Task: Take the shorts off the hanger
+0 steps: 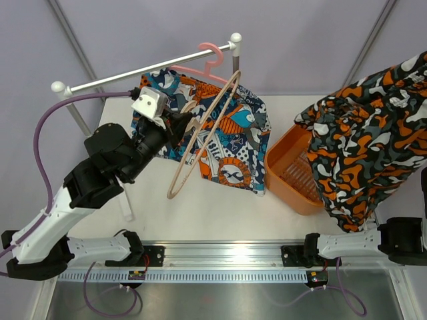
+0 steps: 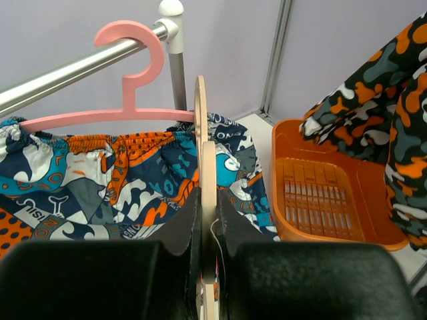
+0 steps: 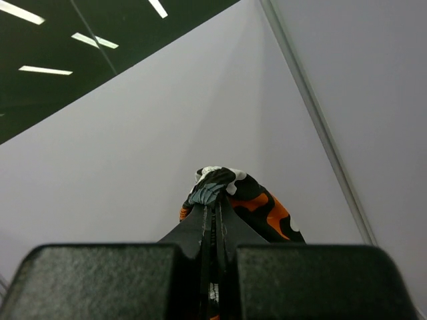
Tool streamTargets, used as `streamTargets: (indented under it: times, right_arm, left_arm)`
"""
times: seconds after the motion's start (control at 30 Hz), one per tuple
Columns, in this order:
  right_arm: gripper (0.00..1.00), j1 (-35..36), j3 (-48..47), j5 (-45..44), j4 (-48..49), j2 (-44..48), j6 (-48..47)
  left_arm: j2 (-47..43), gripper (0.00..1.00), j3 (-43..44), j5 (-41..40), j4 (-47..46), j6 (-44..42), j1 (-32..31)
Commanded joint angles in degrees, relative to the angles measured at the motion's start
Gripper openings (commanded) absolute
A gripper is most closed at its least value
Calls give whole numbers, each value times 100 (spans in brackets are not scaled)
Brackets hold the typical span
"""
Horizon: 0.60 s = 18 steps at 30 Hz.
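The left gripper [image 2: 208, 212] fills the bottom of its wrist view, its fingers [image 2: 183, 227] pressed together on the edge of a pale hanger [image 2: 208, 170] that stands edge-on between them. From above, that gripper [image 1: 179, 127] sits at 10 o'clock on the table [image 1: 220, 213], and the pale hanger [image 1: 200, 148] runs tilted from 1 o'clock near the rack post down to 7 o'clock; it carries no cloth, and whether its hook rests on the rail [image 1: 133, 75] cannot be told. Just behind it the pink hanger [image 2: 129, 93] hooks over the rail [image 2: 60, 77], and the blue shorts [image 2: 100, 180] hang from it by the waistband, spread flat. In the top view they [image 1: 237, 143] drape at 12 o'clock under the pink hanger [image 1: 209, 45]. The basket [image 1: 280, 160] stands on the table at 4 o'clock of them, close by their hem. The right gripper [image 3: 215, 213] points up, pinching a bunched fold of the camo shorts [image 3: 230, 187]. From above the camo shorts [image 1: 373, 133] are held high at 3 o'clock, free of any hanger, with the gripper out of view, and overlapping the basket's right rim; whether they touch it cannot be told. The left wrist view shows them [image 2: 400, 87] at 2 o'clock over the basket [image 2: 320, 143].
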<state>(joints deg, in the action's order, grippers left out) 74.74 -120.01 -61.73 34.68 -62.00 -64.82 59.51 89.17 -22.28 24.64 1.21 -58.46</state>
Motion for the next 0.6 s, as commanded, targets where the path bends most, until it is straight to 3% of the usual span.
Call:
streamTargets:
  times: [0.0,0.13,0.23,0.27,0.4,0.43,0.47,0.57]
  right_arm:
    - [0,14,318,311,609,-111,-583]
    - [0,-161,688,180,735,-348,-797]
    - [0,-959,549,292,-1613,-479,1175]
    - [0,-1440,331,372,-2970,-558,2348]
    - [0,-2506,-91,530,-4316,-1112,3429]
    - [0,-2769,-311,888,-5260,-1374,4250]
    - [0,-3337,-791,1109,-5678,-1516,4606]
    - [0,-4079,-1497,1681,-6674,-2061,5478]
  left_arm:
    - [-150,0,-66,110,102,116,-8]
    - [-238,0,-110,154,137,160,-8]
    - [-282,0,-92,189,199,169,-8]
    - [-273,0,-84,189,242,169,-8]
    - [-317,0,-40,172,356,125,-8]
    - [-334,0,-48,154,374,116,-8]
    - [-352,0,-57,154,409,99,-8]
    - [-440,0,-110,128,427,72,-8]
